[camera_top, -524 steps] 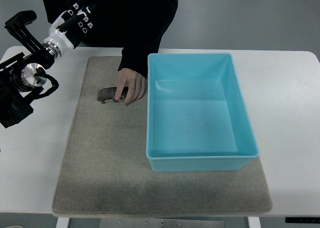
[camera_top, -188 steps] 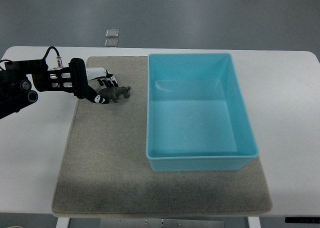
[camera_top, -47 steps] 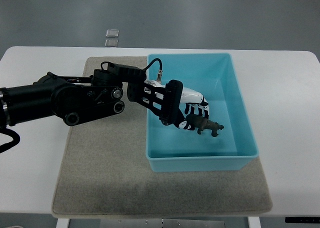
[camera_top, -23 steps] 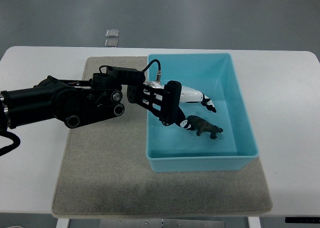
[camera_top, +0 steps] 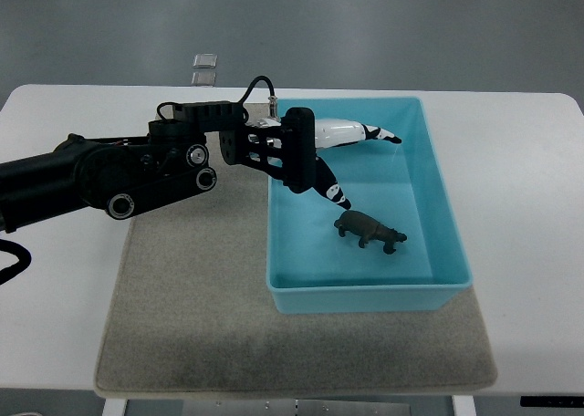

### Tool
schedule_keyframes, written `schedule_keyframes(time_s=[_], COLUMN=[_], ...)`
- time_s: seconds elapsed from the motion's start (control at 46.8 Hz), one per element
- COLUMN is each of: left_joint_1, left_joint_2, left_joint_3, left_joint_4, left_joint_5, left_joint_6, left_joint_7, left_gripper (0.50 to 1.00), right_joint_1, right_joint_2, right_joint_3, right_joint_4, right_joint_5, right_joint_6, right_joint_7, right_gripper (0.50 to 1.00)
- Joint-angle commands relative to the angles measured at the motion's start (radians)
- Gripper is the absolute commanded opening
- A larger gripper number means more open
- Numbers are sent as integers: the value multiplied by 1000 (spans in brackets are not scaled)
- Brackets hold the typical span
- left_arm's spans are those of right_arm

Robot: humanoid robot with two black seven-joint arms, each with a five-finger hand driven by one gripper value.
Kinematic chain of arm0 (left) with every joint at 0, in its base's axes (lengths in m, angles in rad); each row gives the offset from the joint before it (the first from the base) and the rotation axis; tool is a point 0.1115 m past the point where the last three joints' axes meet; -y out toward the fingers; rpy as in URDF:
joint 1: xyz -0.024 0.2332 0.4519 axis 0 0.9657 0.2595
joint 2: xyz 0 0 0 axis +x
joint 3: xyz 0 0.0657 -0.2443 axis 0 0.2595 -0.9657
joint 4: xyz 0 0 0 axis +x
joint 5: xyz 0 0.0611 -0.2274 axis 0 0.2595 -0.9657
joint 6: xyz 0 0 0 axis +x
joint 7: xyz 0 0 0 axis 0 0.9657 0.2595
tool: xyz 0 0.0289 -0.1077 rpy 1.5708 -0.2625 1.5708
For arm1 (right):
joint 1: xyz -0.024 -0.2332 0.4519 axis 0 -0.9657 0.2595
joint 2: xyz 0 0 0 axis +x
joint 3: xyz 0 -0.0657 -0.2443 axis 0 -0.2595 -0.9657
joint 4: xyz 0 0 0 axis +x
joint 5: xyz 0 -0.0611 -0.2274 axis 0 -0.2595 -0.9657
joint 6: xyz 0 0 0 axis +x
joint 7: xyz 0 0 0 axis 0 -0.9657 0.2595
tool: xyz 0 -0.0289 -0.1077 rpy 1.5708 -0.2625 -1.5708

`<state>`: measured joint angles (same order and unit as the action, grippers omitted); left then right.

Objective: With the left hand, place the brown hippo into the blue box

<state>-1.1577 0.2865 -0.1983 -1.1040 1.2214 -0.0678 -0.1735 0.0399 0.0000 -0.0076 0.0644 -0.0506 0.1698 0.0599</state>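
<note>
White tabletop carries a grey felt mat; grey floor beyond, with two small pale squares on it. Blue box sits on the mat. Brown hippo lies on the box floor, near the front wall. Left hand hovers above the box, fingers spread, released, apart from the hippo.

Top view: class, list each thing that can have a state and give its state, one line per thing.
brown hippo: upright on the floor of the box, released.
blue box: open-topped, holds only the hippo.
left hand: over the box, fingers spread, holding nothing.
grey mat: flat under the box.
</note>
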Motion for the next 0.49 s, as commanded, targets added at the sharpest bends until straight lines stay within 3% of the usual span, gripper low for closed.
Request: schedule_keyframes(time_s=[0.0,0.299,0.47], left_joint_1=[16,70,67], left_joint_2=[22,83,94], left_joint_3=[-56,-234,-236], left_joint_4=[-1,33,136], left_joint_5=[-2,-291,-526], left_joint_6=[5,14,19], left_joint_7=[0,12,12], left_gripper=[994,990,986], right_joint_1=[0,0,0], right_joint_2=[0,0,0], right_joint_3=[0,0,0], right_joint_4=[0,0,0], right_joint_5=[0,0,0], right_joint_6=[1,0,-1], right_joint_7=[0,0,0], right_gripper=[936,936,936])
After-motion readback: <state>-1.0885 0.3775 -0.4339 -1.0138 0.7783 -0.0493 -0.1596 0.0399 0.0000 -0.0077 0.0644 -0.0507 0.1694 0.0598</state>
